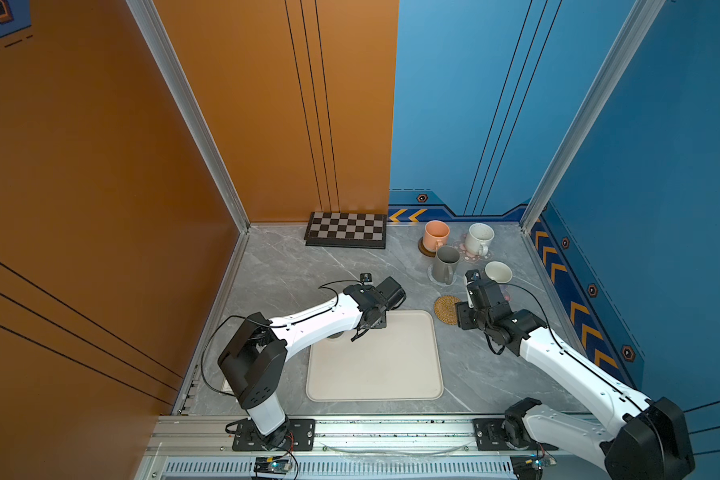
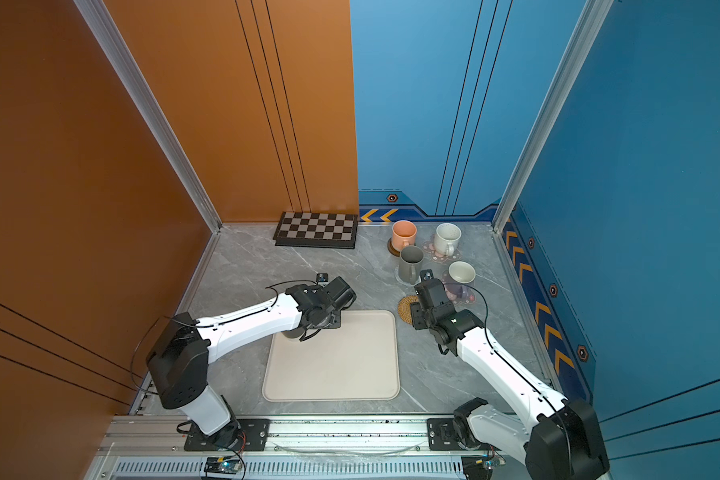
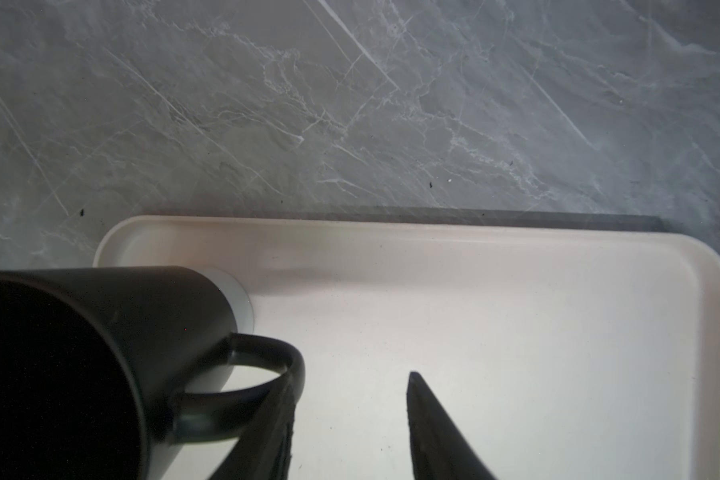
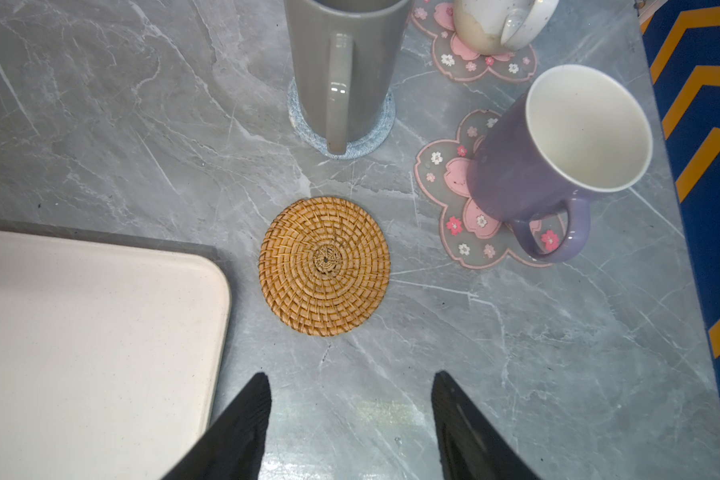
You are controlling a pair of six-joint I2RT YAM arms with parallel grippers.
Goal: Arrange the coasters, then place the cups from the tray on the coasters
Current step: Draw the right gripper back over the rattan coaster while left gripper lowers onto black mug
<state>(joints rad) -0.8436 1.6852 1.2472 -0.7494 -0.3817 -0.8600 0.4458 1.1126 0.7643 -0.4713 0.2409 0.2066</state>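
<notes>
1. One black mug (image 3: 80,374) stands on the tray (image 3: 516,332), its handle just beside my left gripper (image 3: 348,384), whose fingers are spread.
2. My right gripper (image 4: 350,388) is spread and empty, and the woven coaster (image 4: 324,266) lies just ahead.

tray (image 1: 375,374): plain cream-beige
black mug (image 3: 80,353): black inside and outside
grey mug (image 4: 341,62): plain grey
crochet coaster (image 4: 371,143): light blue
lavender mug (image 4: 516,174): lavender, white inside
flower coaster (image 4: 449,174): translucent, pink blossoms
rattan coaster (image 4: 325,266): tan, woven rings
bench (image 4: 100,124): grey marble, white veins
my right end effector (image 4: 352,374): black
</notes>
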